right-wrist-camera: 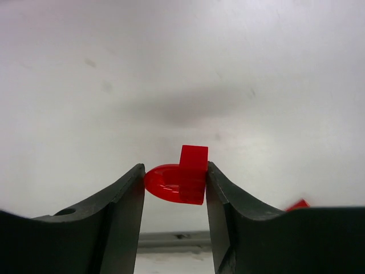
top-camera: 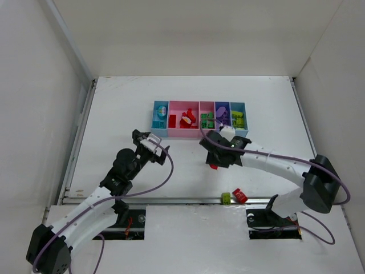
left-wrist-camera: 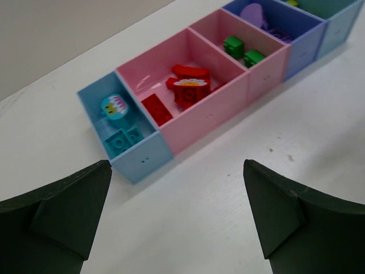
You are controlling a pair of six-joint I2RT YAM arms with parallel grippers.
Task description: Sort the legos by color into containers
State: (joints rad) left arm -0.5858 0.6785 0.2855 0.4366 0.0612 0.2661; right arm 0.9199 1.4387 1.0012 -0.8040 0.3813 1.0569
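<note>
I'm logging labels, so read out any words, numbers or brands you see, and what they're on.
None can be read in any view.
The round teal piece in the light blue bin carries a printed picture, not letters.
The red piece in the wide pink bin bears a print too small to make out.

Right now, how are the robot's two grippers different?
The left gripper is wide open and empty; the right gripper pinches a red lego. The left gripper faces the containers; the right gripper faces the white table. Both have dark fingers.
</note>
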